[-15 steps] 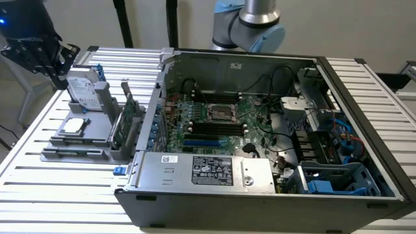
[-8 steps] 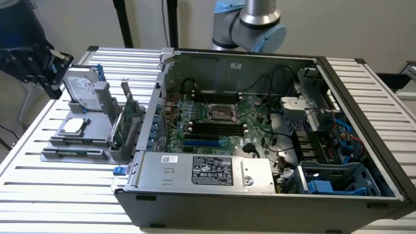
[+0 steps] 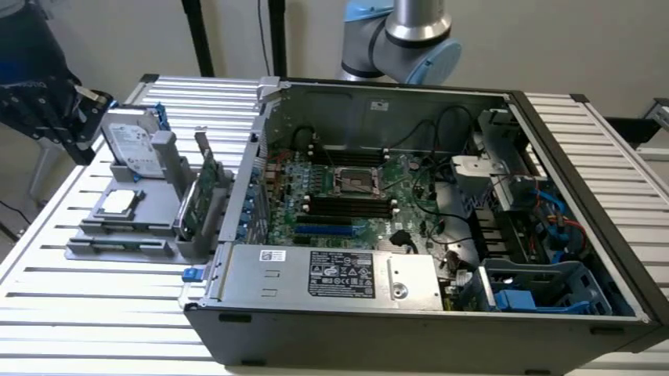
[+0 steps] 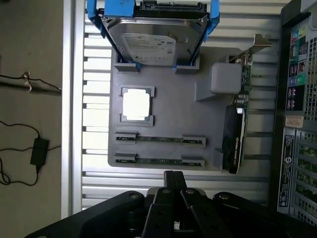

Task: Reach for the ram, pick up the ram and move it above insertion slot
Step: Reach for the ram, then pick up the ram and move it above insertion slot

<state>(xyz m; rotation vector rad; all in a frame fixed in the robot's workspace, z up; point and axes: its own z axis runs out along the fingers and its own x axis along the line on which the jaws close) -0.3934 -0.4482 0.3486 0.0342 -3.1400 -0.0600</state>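
Note:
Two ram sticks lie edge-up in a grey holder (image 4: 210, 119) beside the computer case: one (image 4: 158, 160) closer to my fingers, the other (image 4: 158, 139) parallel behind it. In the exterior view they sit at the holder's front (image 3: 117, 244). My gripper (image 4: 173, 179) hovers off the holder's edge, apart from the nearer stick, its two black fingers pressed together and holding nothing. In the exterior view the gripper (image 3: 89, 100) hangs at the far left, beside the hard drive. The black insertion slots (image 3: 350, 205) lie in parallel on the green motherboard inside the open case.
The holder also carries a silver hard drive (image 4: 156, 42) in blue brackets, a CPU (image 4: 136, 105) and an upright expansion card (image 4: 237, 134). The case wall (image 3: 246, 188) stands between holder and motherboard. A power supply (image 3: 334, 274) fills the case front. A cable and adapter (image 4: 38, 151) lie on the floor.

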